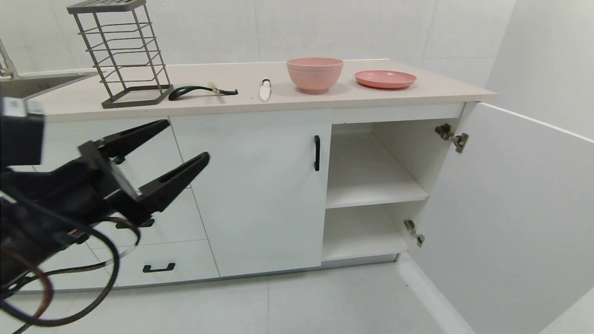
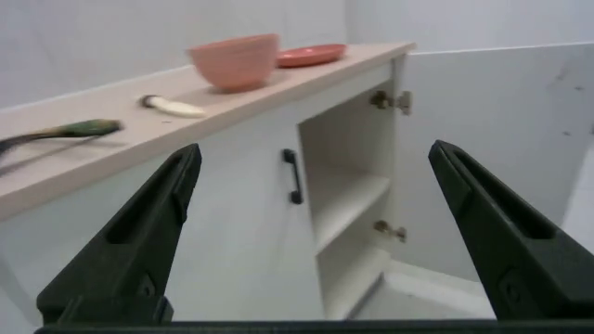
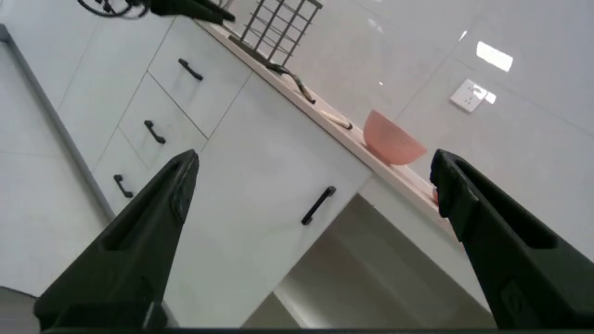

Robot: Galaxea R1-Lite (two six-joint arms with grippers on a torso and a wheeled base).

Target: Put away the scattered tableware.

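Four pieces of tableware lie on the surface (image 1: 241, 99), none yet put away: a pink bowl (image 1: 315, 74) near twelve o'clock in the head view, a pink plate (image 1: 385, 79) just beside it at its three o'clock, a small white-handled utensil (image 1: 264, 89) at its nine o'clock, possibly a knife though the view is too coarse to be sure, and a black ladle (image 1: 202, 91) farther along at nine o'clock, its bowl end touching or nearly touching the foot of a wire rack (image 1: 123, 51). Below the plate, at about four o'clock from the bowl, the cupboard (image 1: 366, 185) stands with its door (image 1: 519, 208) swung wide and a bare shelf (image 1: 371, 192) inside. The left end effector (image 1: 185, 141) hangs at eight o'clock, low before the drawers, jaws spread wide and holding nothing; the right end effector (image 3: 314, 167) is likewise wide and unladen, low and looking up at the surface edge. The step in hand looks like the approach to a first pick. To do it well, lift the arm above the surface edge before going forward, take the bowl by its rim with one finger inside, and keep clear of the open door when carrying it down to the shelf.
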